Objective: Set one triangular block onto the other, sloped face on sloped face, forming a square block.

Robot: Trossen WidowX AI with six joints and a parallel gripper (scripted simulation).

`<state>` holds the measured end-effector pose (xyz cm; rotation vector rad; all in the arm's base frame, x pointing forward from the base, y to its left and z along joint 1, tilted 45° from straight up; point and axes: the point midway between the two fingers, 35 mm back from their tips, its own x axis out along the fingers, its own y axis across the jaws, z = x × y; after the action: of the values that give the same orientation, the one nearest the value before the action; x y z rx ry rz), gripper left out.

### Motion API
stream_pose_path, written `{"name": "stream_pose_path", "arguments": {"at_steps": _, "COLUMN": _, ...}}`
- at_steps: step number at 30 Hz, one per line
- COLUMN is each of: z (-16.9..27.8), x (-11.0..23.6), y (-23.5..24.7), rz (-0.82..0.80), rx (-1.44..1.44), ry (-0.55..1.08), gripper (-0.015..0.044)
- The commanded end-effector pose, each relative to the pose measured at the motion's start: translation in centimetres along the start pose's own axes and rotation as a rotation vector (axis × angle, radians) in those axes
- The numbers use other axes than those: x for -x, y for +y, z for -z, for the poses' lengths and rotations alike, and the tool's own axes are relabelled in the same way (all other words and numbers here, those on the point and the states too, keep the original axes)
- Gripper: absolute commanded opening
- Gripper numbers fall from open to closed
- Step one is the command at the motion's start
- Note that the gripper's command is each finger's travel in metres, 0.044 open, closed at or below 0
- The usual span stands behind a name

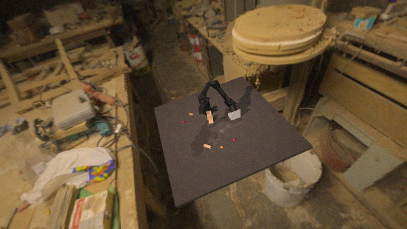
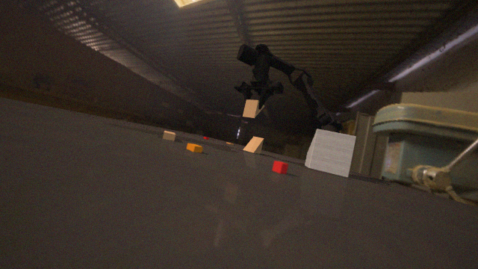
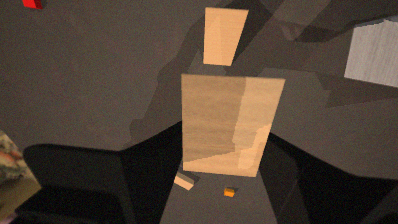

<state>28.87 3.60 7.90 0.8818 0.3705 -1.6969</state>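
Observation:
My gripper (image 1: 208,112) (image 2: 253,106) (image 3: 219,127) is shut on a light wooden triangular block (image 2: 250,108) (image 3: 215,110). It holds the block in the air, with a clear gap above the table in the exterior view. The other triangular block (image 1: 210,121) (image 2: 254,145) (image 3: 223,37) rests on the dark table (image 1: 191,178) (image 2: 112,187), its sloped face rising toward the right in the exterior view. It lies below the held block there, and beyond it in the wrist view. The two blocks are apart. The held block's underside is hidden in the wrist view.
A grey-white box (image 1: 234,114) (image 2: 331,153) (image 3: 375,55) stands to the right. Red cubes (image 1: 184,122) (image 1: 234,139), an orange block (image 1: 221,147) (image 2: 194,148) (image 3: 229,192), a small orange-tan piece (image 1: 191,114) and a tan block (image 1: 206,146) (image 2: 169,135) (image 3: 184,181) lie around.

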Motion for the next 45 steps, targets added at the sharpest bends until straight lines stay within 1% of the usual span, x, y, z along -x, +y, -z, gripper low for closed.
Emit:
{"name": "stream_pose_path", "arguments": {"at_steps": 1, "z": -0.5, "x": 0.1, "y": 0.5, "rz": -0.004, "rx": -0.032, "ry": -0.002, "gripper": 0.0}}
{"name": "stream_pose_path", "arguments": {"at_steps": 4, "z": -0.7, "x": -0.6, "y": 0.6, "rz": -0.004, "rx": -0.032, "ry": -0.001, "gripper": 0.0}}
{"name": "stream_pose_path", "arguments": {"at_steps": 11, "z": -1.9, "x": -3.7, "y": 0.8, "rz": -0.005, "rx": -0.032, "ry": 0.001, "gripper": 0.0}}
{"name": "stream_pose_path", "arguments": {"at_steps": 20, "z": -3.6, "x": -6.8, "y": -0.2, "rz": -0.006, "rx": -0.032, "ry": -0.005, "gripper": 0.0}}
{"name": "stream_pose_path", "arguments": {"at_steps": 26, "z": -3.9, "x": -7.9, "y": -0.2, "rz": -0.006, "rx": -0.032, "ry": -0.006, "gripper": 0.0}}
{"name": "stream_pose_path", "arguments": {"at_steps": 31, "z": -4.7, "x": -9.8, "y": -0.2, "rz": -0.006, "rx": -0.033, "ry": -0.007, "gripper": 0.0}}
{"name": "stream_pose_path", "arguments": {"at_steps": 45, "z": -4.7, "x": -10.0, "y": -0.1, "rz": -0.007, "rx": -0.033, "ry": -0.003, "gripper": 0.0}}
